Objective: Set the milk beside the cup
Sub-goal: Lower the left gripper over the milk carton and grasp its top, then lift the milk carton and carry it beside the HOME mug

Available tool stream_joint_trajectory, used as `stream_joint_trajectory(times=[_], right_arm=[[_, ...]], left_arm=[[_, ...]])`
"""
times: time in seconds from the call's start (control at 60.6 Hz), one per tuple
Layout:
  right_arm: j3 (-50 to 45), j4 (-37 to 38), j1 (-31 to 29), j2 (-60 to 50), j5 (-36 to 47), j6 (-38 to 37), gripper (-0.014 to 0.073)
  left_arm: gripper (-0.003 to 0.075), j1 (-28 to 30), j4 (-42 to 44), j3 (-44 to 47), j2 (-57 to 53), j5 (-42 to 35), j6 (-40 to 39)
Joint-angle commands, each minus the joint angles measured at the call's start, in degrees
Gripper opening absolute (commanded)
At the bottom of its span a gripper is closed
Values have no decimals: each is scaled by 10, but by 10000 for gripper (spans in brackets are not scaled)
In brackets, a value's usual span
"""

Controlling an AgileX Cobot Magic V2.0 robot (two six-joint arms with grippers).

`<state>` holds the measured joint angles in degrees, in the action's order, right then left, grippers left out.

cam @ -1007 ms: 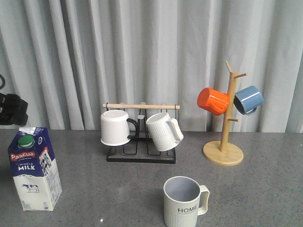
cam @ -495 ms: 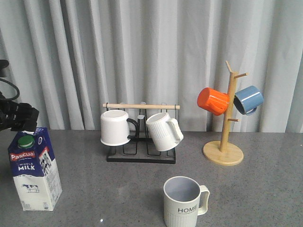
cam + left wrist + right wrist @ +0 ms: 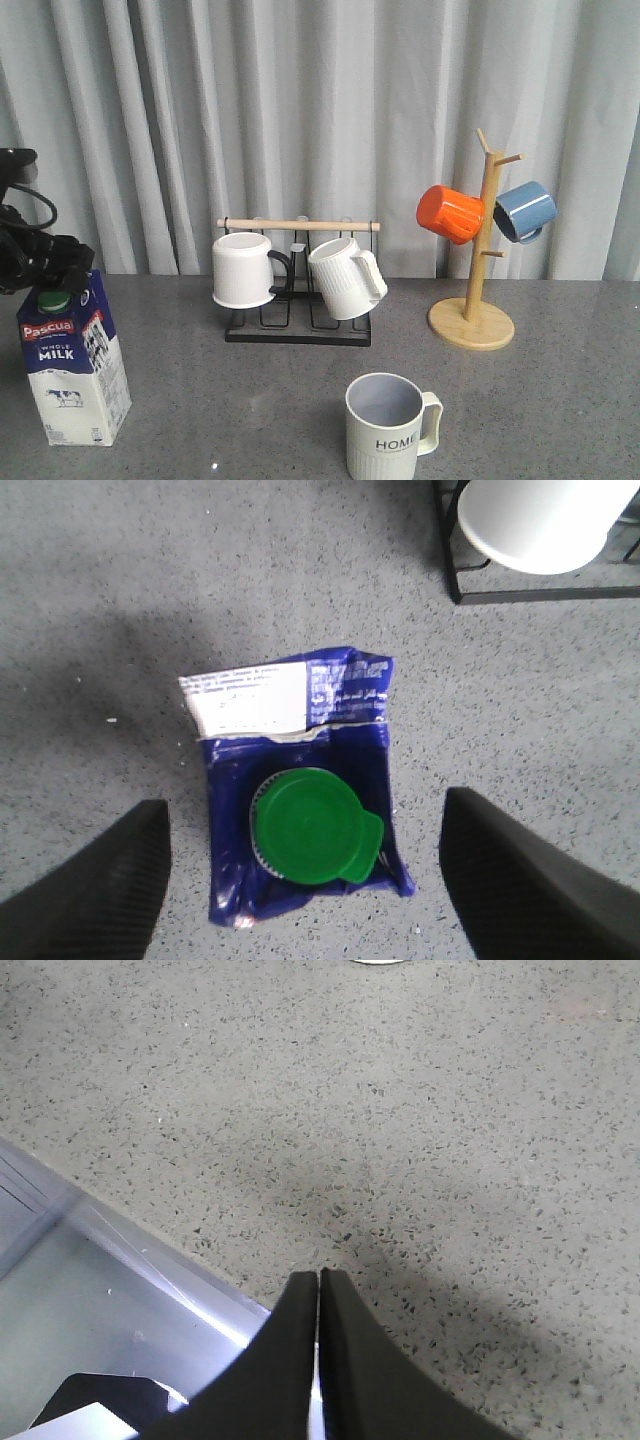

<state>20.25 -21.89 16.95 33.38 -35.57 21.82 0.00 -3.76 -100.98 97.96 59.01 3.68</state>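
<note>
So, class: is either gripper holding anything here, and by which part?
Nothing is held. The left gripper hangs open above the milk, fingers apart from it; the right gripper is shut on nothing.

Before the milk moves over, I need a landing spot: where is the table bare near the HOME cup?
Bare table lies left of the cup, toward the milk, and also right of it. Behind, the rack and mug tree crowd it.

Even, soft light throughout — faint shadows on the table (image 3: 480,1110), perhaps slight blur on the nearest claw fingers (image 3: 90,880).
</note>
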Motion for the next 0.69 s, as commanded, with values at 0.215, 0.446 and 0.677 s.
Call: stream_joint_trajectory(times=[0.215, 0.446, 0.677], right_arm=[[17, -6, -2, 2, 29, 4, -5], [17, -6, -2, 2, 29, 4, -5], [17, -6, -2, 2, 29, 3, -5]], left_arm=[[543, 0, -7, -18, 27, -36, -1], [425, 0, -8, -18, 29, -39, -1], [151, -1, -90, -21, -7, -54, 0]])
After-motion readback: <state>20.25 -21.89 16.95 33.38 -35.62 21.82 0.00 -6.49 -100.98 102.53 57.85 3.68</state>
